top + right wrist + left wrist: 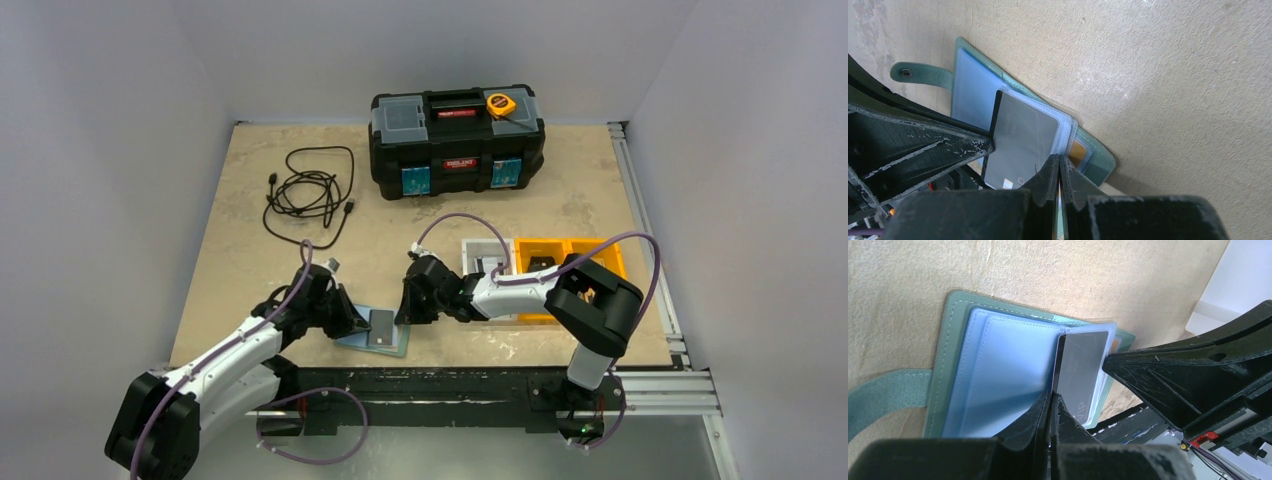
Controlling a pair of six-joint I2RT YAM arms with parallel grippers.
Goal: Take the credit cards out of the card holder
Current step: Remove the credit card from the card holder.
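The teal-green card holder point(395, 348) point(955, 315) point(1100, 157) lies open near the table's front edge, pale blue pockets up. A black credit card point(381, 324) point(1080, 365) point(1023, 132) sticks partway out of a pocket, tilted up. My left gripper point(352, 322) point(1053, 396) is shut on that card's edge. The tan-orange credit card point(1078, 150) shows in a pocket underneath. My right gripper point(405, 305) point(1059, 161) is shut on the card holder's pocket edge, opposite the left one. The holder's tab point(883, 395) point(920, 75) lies flat on the table.
A black toolbox point(457, 143) with a yellow tape measure point(501, 104) on its lid stands at the back. A coiled black cable point(310, 192) lies at the back left. A white bin point(487, 262) and an orange bin point(560, 260) sit to the right, behind my right arm.
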